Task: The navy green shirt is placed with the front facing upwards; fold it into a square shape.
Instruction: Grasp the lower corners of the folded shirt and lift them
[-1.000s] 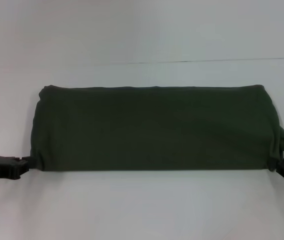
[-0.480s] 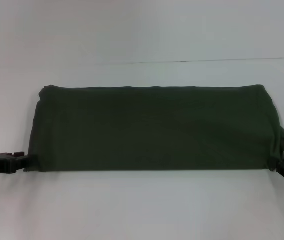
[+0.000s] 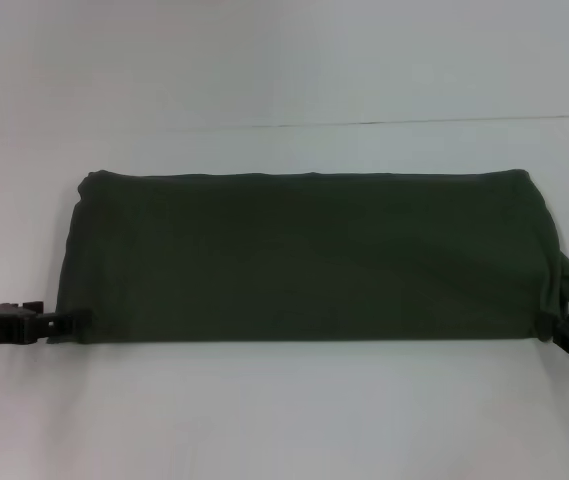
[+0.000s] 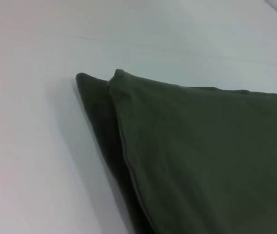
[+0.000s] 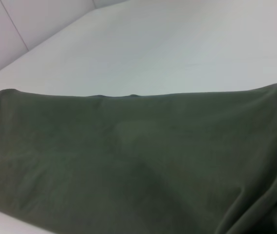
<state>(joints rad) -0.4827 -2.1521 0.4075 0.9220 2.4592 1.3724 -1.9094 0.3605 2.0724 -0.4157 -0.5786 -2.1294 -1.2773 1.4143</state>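
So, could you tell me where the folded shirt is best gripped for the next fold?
Probably the two near corners of the navy green shirt, each approached from its own end: it lies as a wide flat band, and the left gripper and right gripper sit there.

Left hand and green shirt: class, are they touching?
Touching. In the head view the left hand overlaps the near left corner of the green shirt, with no gap.

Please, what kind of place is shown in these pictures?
Probably a robot test bench or lab, not a home. A plain white table carries only the folded navy green shirt, with the left gripper and the right gripper at its near corners and a bare white wall behind.
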